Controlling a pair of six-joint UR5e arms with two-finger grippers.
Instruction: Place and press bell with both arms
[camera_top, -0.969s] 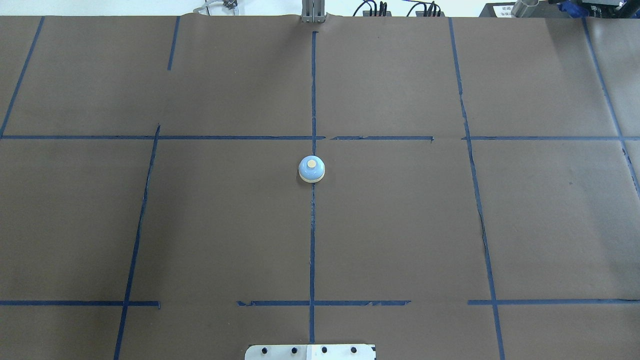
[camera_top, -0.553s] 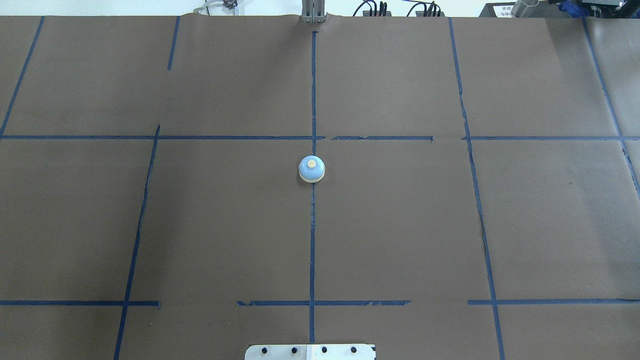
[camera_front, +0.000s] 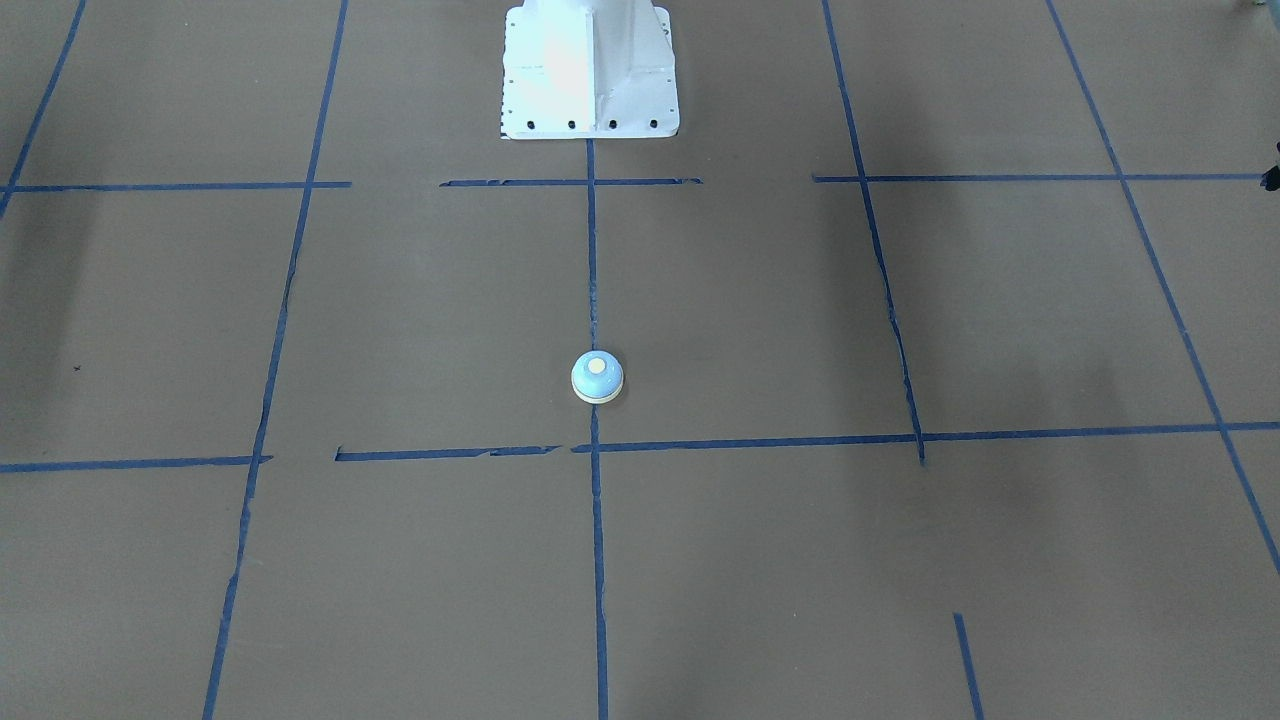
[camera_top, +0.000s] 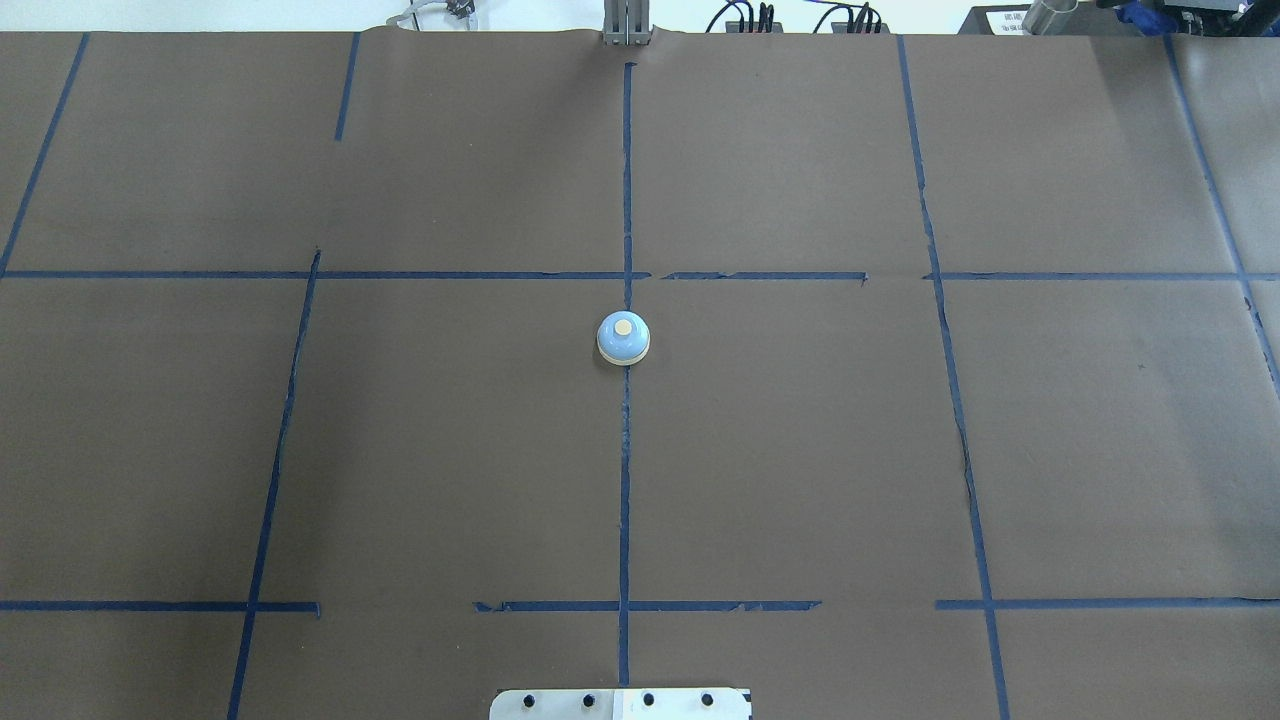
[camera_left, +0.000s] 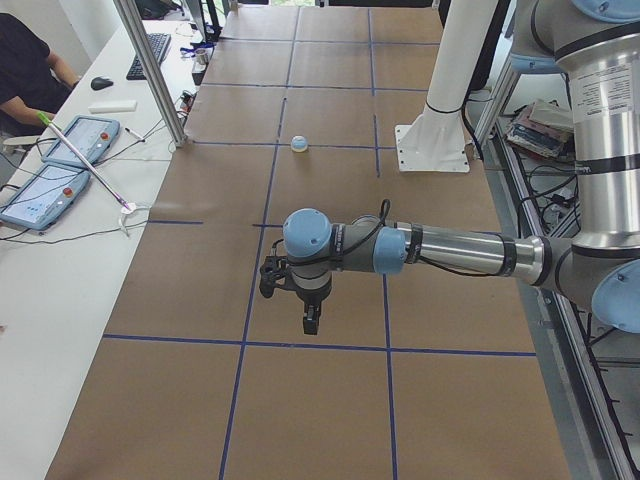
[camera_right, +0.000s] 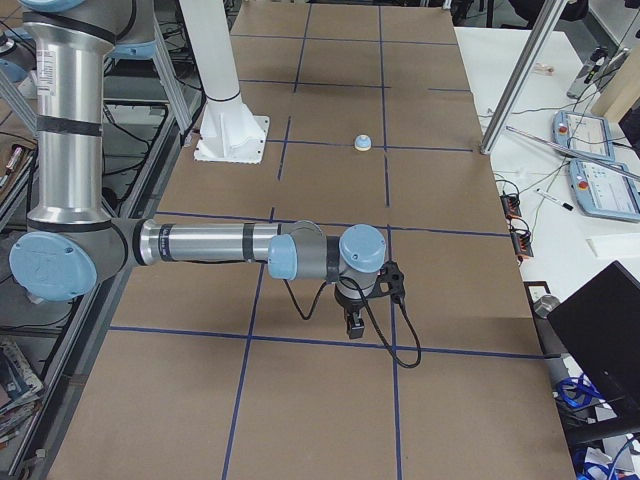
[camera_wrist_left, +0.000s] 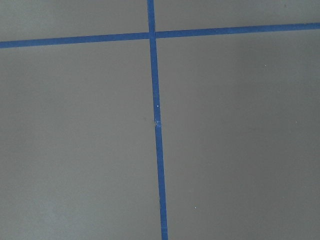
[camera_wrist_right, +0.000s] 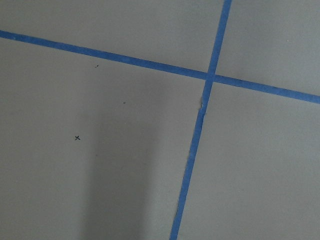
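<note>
The bell (camera_top: 623, 338) stands upright at the middle of the brown table, on the centre tape line, light-blue dome with a cream button. It also shows in the front view (camera_front: 597, 377) and small and far in both side views (camera_left: 299, 144) (camera_right: 364, 142). My left gripper (camera_left: 310, 322) hangs point-down over the table far from the bell, near the left end. My right gripper (camera_right: 353, 325) hangs likewise near the right end. I cannot tell whether either is open or shut. Both wrist views show only paper and blue tape.
The white pedestal (camera_front: 590, 70) stands at the robot's side of the table. Blue tape lines (camera_top: 625, 480) cross the brown paper. A metal post (camera_left: 150, 70), tablets (camera_left: 55, 170) and a seated person (camera_left: 25, 70) are at the operators' side table.
</note>
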